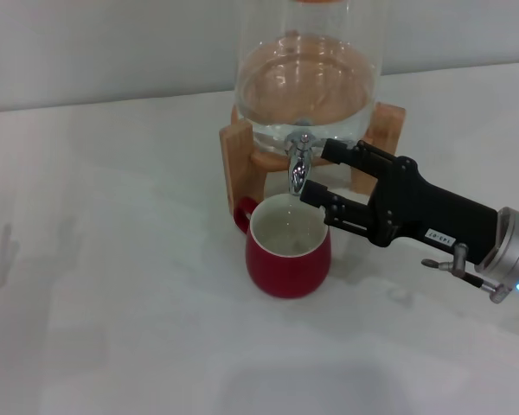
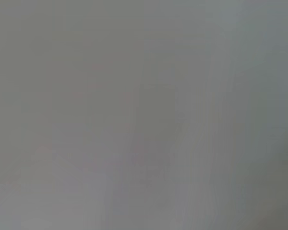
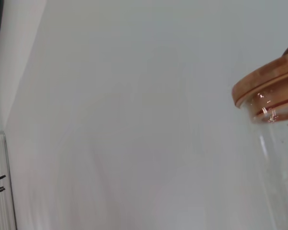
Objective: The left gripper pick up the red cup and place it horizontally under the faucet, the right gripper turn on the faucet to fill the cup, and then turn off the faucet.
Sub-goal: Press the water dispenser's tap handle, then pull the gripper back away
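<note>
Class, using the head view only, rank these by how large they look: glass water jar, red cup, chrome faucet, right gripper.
1. glass water jar, although its top is cut off
2. right gripper, larger than the cup
3. red cup
4. faucet, clearly smallest

Cup (image 1: 287,255) under faucet (image 1: 299,169), right hand (image 1: 322,177) beside faucet

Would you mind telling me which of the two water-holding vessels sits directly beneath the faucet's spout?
The red cup, standing upright on the table under the faucet. The clear glass jar sits raised on the wooden stand behind the spout. The right claw is at the faucet.
</note>
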Controlling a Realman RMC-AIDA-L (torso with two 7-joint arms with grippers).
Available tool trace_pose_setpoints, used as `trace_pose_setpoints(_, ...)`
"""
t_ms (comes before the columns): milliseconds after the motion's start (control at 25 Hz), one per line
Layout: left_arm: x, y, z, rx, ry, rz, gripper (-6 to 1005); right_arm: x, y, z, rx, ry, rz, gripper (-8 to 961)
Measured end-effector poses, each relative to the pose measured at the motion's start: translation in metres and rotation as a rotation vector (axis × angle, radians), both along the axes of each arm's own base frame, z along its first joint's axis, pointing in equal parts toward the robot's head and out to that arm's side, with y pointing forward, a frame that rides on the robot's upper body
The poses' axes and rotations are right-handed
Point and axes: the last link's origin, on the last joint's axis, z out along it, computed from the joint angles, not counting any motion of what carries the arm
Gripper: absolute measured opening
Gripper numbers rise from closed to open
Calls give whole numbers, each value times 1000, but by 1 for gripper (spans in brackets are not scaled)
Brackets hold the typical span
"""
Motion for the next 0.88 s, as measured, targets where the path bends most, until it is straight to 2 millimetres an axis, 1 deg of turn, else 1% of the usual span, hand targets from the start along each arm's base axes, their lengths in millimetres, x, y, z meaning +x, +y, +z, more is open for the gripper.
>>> trace_pose_setpoints(240,1,1,0,0,0,-2,865,0,0,0,4,-1,1,770)
trace_pose_setpoints(560,0,0,0,0,0,1,865,0,3,8,38,24,2,771)
trace_pose_setpoints(720,-2,-1,1,0,2,7,865,4,9,19,92,40,-34,771)
trace_pose_setpoints(760,-2,-1,1,0,1,8,865,4,9,19,92,40,-34,771)
trace_pose_setpoints(800,-3,-1,1,0,1,8,865,12,14,28,144,48,-80,771)
trace_pose_setpoints(880,-3,-1,1,0,1,9,865,15,16,32,163,49,-100,772)
